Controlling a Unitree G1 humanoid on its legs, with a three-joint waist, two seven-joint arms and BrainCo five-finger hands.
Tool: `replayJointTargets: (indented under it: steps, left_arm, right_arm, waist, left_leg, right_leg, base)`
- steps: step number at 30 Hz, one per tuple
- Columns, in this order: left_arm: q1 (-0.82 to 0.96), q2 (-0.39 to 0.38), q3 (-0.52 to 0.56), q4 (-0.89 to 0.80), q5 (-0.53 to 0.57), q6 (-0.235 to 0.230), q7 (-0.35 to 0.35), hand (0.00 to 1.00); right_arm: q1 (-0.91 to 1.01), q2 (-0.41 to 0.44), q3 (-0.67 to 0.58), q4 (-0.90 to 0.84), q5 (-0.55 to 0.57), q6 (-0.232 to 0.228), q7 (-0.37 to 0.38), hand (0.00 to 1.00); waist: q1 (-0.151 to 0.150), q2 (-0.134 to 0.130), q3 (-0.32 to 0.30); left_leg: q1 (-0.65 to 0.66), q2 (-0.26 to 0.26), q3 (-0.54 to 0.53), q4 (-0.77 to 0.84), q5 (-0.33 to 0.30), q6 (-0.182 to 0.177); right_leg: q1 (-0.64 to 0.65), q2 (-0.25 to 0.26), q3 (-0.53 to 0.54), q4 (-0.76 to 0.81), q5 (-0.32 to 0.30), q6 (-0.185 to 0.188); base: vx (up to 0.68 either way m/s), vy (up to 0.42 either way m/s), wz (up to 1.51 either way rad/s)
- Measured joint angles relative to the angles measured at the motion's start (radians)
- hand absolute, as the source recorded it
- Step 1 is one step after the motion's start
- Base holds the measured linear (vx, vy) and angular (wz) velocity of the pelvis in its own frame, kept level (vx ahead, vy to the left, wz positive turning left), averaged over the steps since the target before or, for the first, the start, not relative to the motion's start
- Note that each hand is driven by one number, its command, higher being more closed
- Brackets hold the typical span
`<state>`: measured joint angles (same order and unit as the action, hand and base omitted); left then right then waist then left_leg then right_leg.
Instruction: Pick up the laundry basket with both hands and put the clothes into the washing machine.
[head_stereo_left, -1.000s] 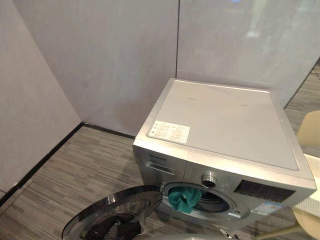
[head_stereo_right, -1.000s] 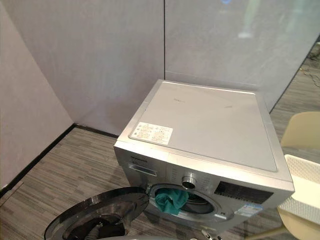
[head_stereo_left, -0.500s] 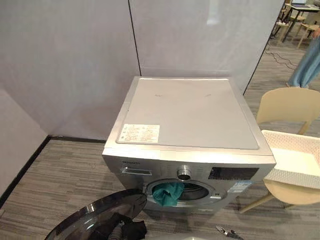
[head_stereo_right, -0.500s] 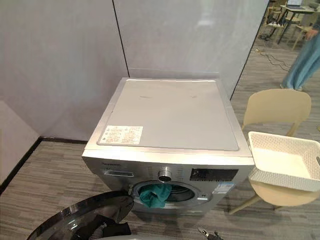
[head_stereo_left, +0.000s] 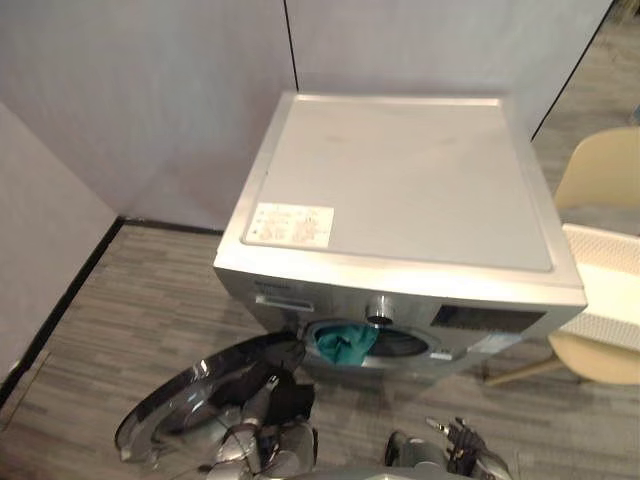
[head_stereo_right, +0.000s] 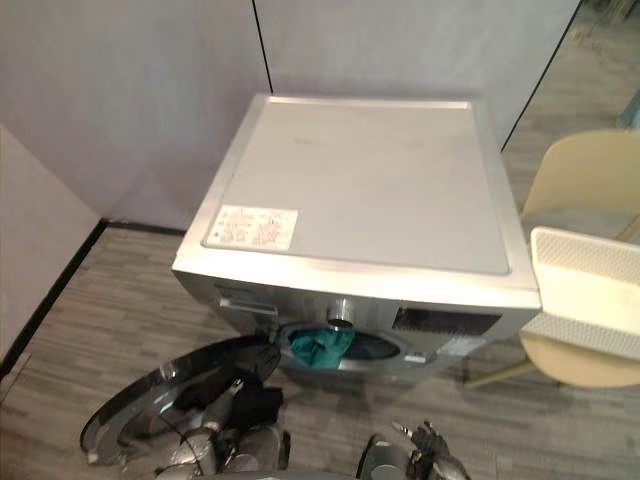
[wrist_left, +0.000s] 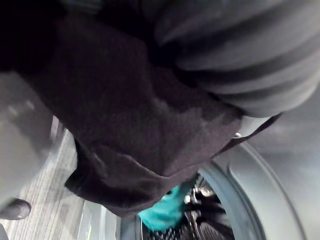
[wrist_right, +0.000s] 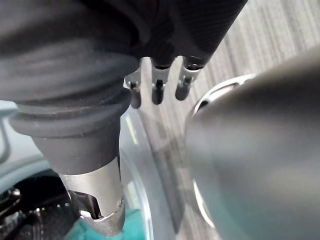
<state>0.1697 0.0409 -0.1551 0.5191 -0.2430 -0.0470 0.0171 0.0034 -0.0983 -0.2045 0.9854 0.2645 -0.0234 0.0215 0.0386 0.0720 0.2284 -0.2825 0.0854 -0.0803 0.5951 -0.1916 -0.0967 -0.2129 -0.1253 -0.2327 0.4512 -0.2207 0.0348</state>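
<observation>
Found dark cloth (wrist_left: 135, 115) bunched over left hand (wrist_left: 245, 55), hiding its fingers; cannot tell the grip. Placed drum opening (head_stereo_left: 385, 345) of washer (head_stereo_left: 400, 180) just ahead of that hand and to its right, with teal cloth (head_stereo_left: 343, 345) hanging over the lip. Recorded right hand (wrist_right: 156, 85) with fingers straight and apart, holding nothing. Noted open door (head_stereo_left: 190, 410) under left hand, crowding the approach. Located basket (head_stereo_left: 610, 300) on chair (head_stereo_left: 590, 360), well right of right hand.
</observation>
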Motion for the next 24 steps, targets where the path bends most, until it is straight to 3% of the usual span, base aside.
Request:
replayJointTargets:
  steps: [3,5,6,11,14,18,24]
  left_arm:
    - [-0.041,0.001,-0.082,-0.155,-0.027,-0.003,-0.020,1.00]
    - [-0.113,0.000,-0.160,-0.219,-0.042,-0.006,-0.021,1.00]
    - [-0.159,0.004,-0.213,-0.227,-0.047,-0.006,-0.024,1.00]
    - [-0.254,-0.011,-0.392,-0.236,-0.062,0.002,-0.038,1.00]
    - [-0.328,-0.036,-0.435,-0.227,-0.068,0.022,-0.036,1.00]
    - [-0.445,-0.069,-0.410,-0.157,-0.067,0.022,0.003,1.00]
    - [-0.569,-0.098,-0.200,-0.088,-0.067,0.020,0.111,1.00]
  right_arm:
    - [-0.083,0.008,0.064,-0.084,0.004,-0.003,-0.007,0.00]
    - [-0.142,0.027,0.109,-0.158,0.029,-0.012,-0.026,0.00]
    - [-0.174,0.045,0.130,-0.184,0.050,-0.014,-0.036,0.00]
    - [-0.216,0.089,0.190,-0.276,0.096,-0.024,-0.062,0.00]
    - [-0.214,0.091,0.213,-0.326,0.126,-0.041,-0.083,0.00]
    - [-0.215,0.090,0.213,-0.373,0.130,-0.053,-0.108,0.00]
    - [-0.254,0.087,0.211,-0.385,0.130,-0.073,-0.130,0.00]
  waist:
    - [0.001,0.003,0.069]
    - [0.003,-0.021,0.113]
    - [0.003,-0.043,0.132]
    - [0.007,-0.059,0.184]
    - [0.003,-0.058,0.203]
    - [0.004,-0.061,0.209]
    - [-0.001,-0.082,0.246]
  left_leg:
    - [-0.110,0.024,0.037,0.092,-0.095,0.010]
    - [-0.240,0.037,0.039,0.228,-0.186,0.012]
    - [-0.301,0.037,0.039,0.289,-0.203,0.008]
    - [-0.447,0.052,0.036,0.410,-0.215,0.012]
    - [-0.522,0.062,0.035,0.449,-0.216,0.010]
    - [-0.582,0.090,0.038,0.481,-0.222,0.005]
    - [-0.642,0.126,0.050,0.530,-0.247,0.000]
  right_leg:
    - [-0.185,-0.002,0.042,0.207,-0.055,-0.012]
    - [-0.340,-0.017,0.066,0.381,-0.114,-0.011]
    - [-0.412,-0.018,0.076,0.446,-0.126,-0.016]
    - [-0.562,-0.017,0.097,0.551,-0.129,-0.023]
    - [-0.637,-0.007,0.101,0.577,-0.124,-0.025]
    - [-0.699,0.020,0.110,0.592,-0.118,-0.022]
    - [-0.774,0.056,0.125,0.617,-0.108,-0.038]
  base:
    - [-0.24,0.022,-0.32]
    - [-0.31,0.014,-0.19]
    - [-0.26,-0.002,-0.09]
    - [-0.15,0.000,-0.10]
    - [-0.07,0.011,-0.12]
    - [-0.02,-0.007,-0.21]
    - [0.02,-0.001,-0.23]
